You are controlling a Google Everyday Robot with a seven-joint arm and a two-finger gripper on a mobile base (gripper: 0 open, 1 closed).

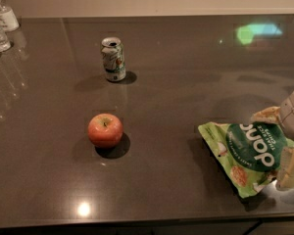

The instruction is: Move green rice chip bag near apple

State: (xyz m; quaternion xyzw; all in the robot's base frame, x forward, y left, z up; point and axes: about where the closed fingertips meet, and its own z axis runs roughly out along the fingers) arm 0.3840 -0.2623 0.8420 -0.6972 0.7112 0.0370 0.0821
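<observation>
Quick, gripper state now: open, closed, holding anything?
Gripper: at the table's right edge, at the right end of the green rice chip bag; grip state cannot be told.

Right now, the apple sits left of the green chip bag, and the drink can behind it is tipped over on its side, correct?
Not quite. The camera view shows the drink can standing upright behind the apple, not tipped over. The apple does sit left of the green rice chip bag, where the gripper is, at the picture's right edge.
</observation>
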